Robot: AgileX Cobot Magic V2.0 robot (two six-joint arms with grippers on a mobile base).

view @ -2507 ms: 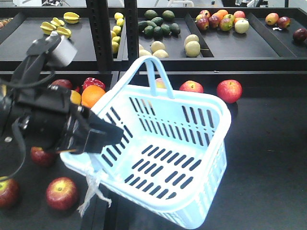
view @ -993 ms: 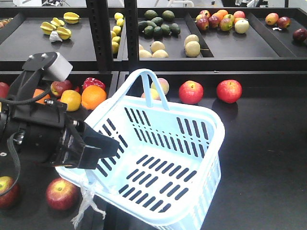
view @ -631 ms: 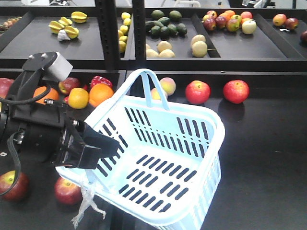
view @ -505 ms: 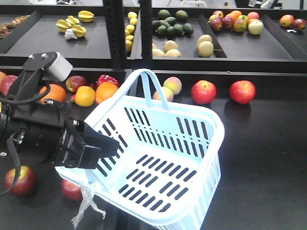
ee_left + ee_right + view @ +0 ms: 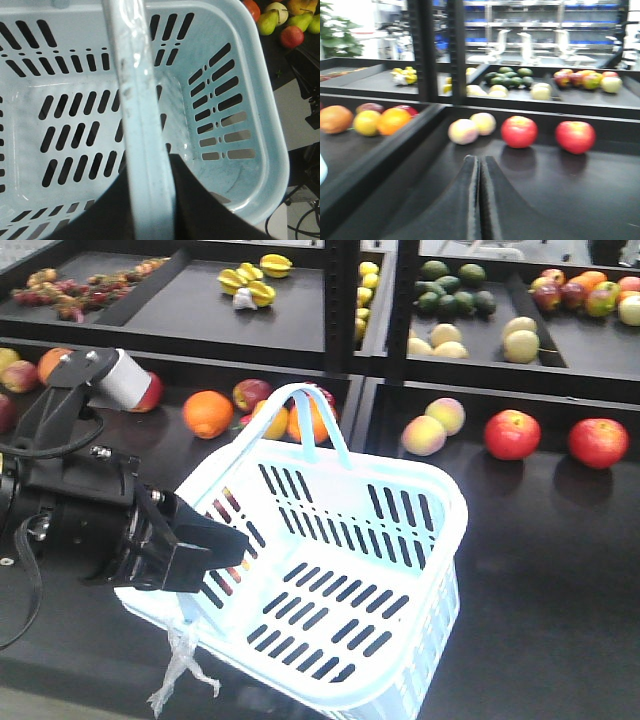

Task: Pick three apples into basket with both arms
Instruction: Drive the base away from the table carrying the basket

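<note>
My left gripper (image 5: 212,548) is shut on a pale blue bar of the basket (image 5: 452,502) at its near left rim and holds it tilted above the black counter. In the left wrist view that bar runs between the black fingers (image 5: 200,200) of the left gripper (image 5: 150,167), over the empty slotted basket (image 5: 272,130). Two red apples (image 5: 511,434) (image 5: 598,442) lie on the shelf to the right. The right wrist view shows both apples (image 5: 519,131) (image 5: 575,136) ahead of my right gripper (image 5: 480,160), which is shut and empty.
Two pale peaches (image 5: 425,435) lie left of the apples. Oranges (image 5: 207,413) and a small reddish apple (image 5: 250,393) sit behind the basket handle (image 5: 312,420). A black upright post (image 5: 375,300) divides the upper shelves of mixed fruit. A clear scrap (image 5: 185,675) hangs from the basket rim.
The whole shelf scene has slid to the right in the front view, while the basket and left arm keep their place in it. The apples at lower left are now behind the basket.
</note>
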